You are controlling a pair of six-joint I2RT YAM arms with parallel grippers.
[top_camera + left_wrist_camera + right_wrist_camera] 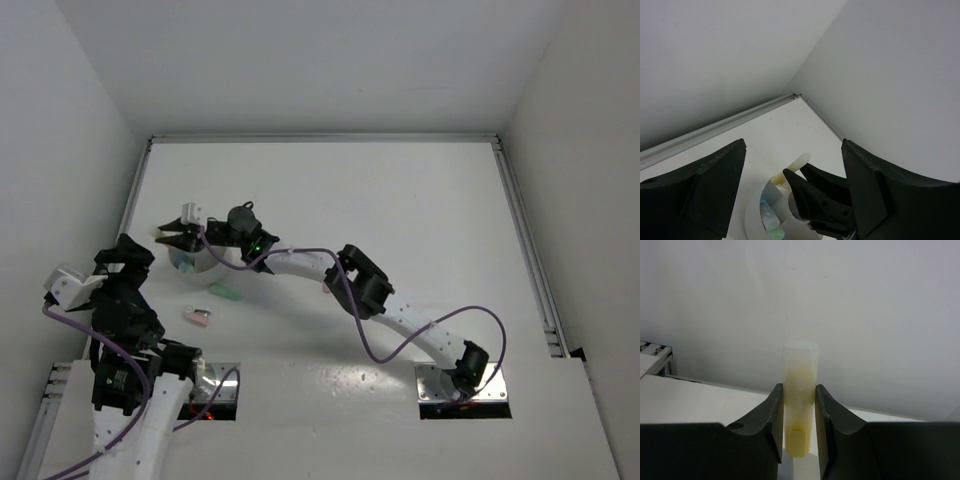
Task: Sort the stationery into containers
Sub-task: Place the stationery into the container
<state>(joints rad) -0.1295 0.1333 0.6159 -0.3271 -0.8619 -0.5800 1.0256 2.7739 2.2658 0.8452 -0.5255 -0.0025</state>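
**Sorting partway, two markers left out**

Right wrist: the right gripper (799, 390) pinches a yellow marker (800, 365).
Left wrist: the left gripper (792, 147) hangs spread and empty near the bowl (752, 215), which already holds some pieces.
Top: a green marker (225, 292) and a pink marker (200, 316) lie on the table (400, 200)

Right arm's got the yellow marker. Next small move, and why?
Probably ease the right gripper down over the small round white bowl and open it: it's clamped on the stubby yellow marker with a clear cap, held close by the bowl, not yet inside.
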